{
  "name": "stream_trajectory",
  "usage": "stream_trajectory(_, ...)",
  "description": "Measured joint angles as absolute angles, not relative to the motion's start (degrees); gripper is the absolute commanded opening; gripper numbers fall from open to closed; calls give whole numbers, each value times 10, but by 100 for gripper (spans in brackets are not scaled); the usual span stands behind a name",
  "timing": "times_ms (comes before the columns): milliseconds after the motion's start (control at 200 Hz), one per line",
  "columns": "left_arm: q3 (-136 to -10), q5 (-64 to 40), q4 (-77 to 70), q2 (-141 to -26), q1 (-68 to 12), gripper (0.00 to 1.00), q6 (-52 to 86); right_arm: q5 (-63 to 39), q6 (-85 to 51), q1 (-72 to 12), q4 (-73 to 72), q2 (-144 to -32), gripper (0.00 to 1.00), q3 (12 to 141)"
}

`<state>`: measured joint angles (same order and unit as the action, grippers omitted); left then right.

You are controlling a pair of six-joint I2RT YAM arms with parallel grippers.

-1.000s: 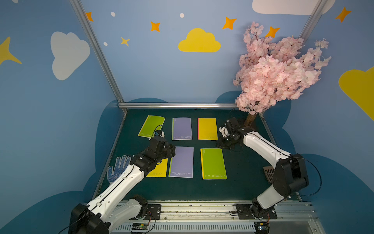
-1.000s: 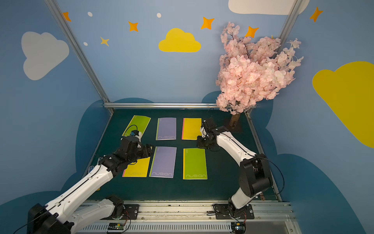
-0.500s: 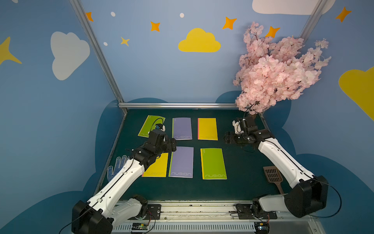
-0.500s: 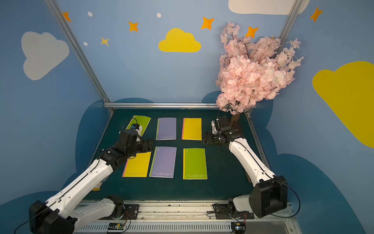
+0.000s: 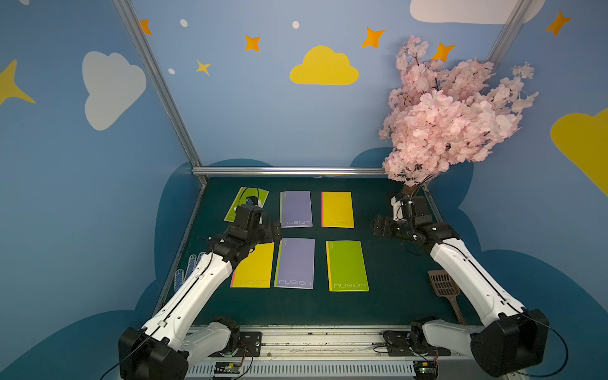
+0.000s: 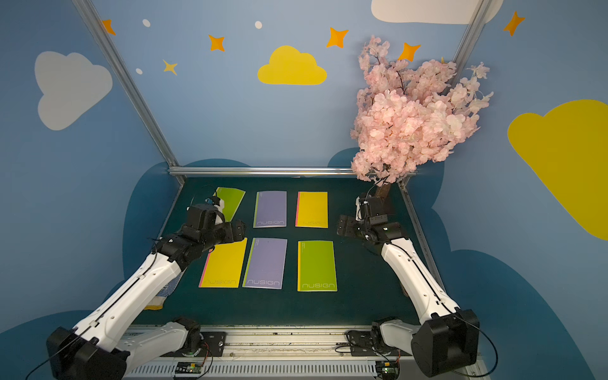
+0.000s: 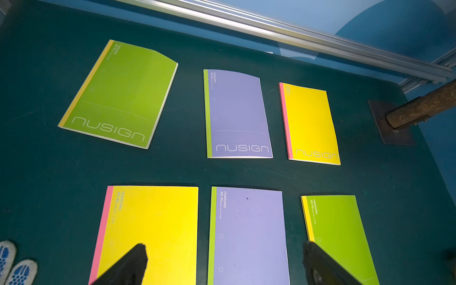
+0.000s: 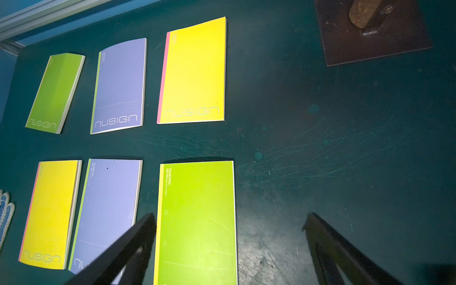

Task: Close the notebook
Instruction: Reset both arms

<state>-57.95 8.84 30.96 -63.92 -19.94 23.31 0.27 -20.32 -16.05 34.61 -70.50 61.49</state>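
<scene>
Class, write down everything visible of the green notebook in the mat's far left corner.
The green notebook has a lime card-like cover with a yellow strip along its spine, white "nusign" lettering near one end and white page edges. It is closed, though its cover bows up at one corner. It lies on the dark green mat, turned askew from the purple notebook beside it, touching nothing else. In both top views the left arm hides part of it.
</scene>
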Motion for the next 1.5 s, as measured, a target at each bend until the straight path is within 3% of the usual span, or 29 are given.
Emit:
stream_trajectory(641,-617,138,356,-686,-126,100,201,61,-192,-108,370,-775,97,643)
stream_trajectory(1101,-367,189,23,-616,-73,100,65,83,-161,-93,259,-784,97,611)
stream_trajectory(1337,-238,191,-211,-683,-61,100,27,86,-134,-87,218,-813,97,597)
stream_trajectory(1502,-217,193,-311,-759,-52,100,19,86,-109,-82,192,-829,97,588)
